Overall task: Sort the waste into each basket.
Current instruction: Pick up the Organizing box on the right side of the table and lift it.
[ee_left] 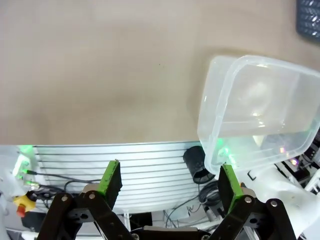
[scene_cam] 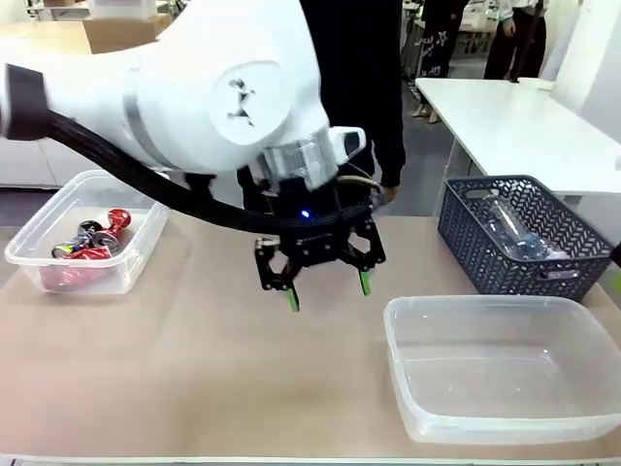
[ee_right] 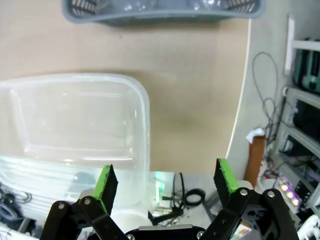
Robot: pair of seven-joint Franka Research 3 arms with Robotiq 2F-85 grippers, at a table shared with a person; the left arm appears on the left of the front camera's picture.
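Red cans (scene_cam: 92, 241) in clear tub (scene_cam: 142, 250), well apart from left tool (scene_cam: 330, 293), spread wide, empty.

Metal cans (scene_cam: 92, 241) gleam red and silver in a glossy clear plastic tub (scene_cam: 29, 254), far left; a second tub (scene_cam: 505, 432), near right, shines on the smooth, matt counter (scene_cam: 194, 369). Far right, the lattice basket (scene_cam: 485, 262) looks matt plastic; the left claw (scene_cam: 328, 294), matt black.

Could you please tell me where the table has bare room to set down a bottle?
The widest bare patch is the tabletop between the left tub of cans and the empty tub, though the open left hand hovers above its middle. The right side is crowded: the empty tub sits close before the blue basket.
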